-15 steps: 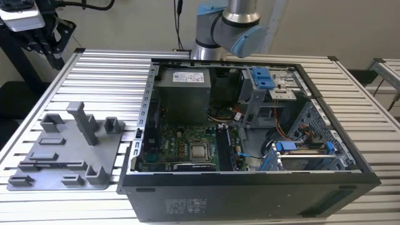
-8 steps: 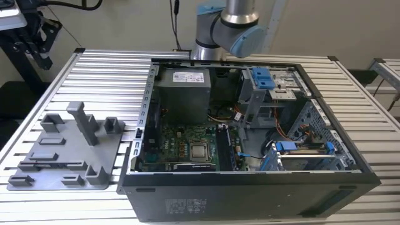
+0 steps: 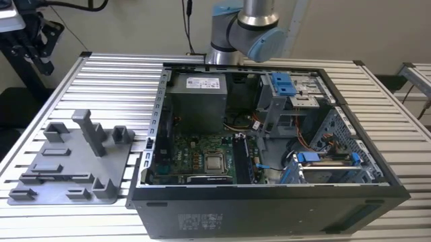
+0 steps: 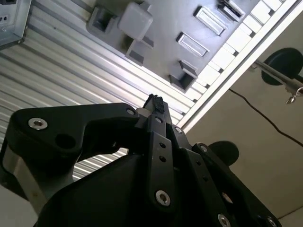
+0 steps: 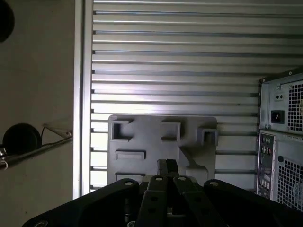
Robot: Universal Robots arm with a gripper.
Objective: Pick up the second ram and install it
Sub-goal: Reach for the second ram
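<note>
Tool [image 5: 166,163] hangs with fingers [image 5: 162,166] together over the grey tray [image 5: 151,139]; descending like this, I risk ramming its upright posts [image 4: 135,20].

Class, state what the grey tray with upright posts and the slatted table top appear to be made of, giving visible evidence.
Grey tray: probably plastic, matt, uniform grey without gleam. Table top: likely aluminium, satin silver; its ribbed slats catch bright streaks of light.
</note>
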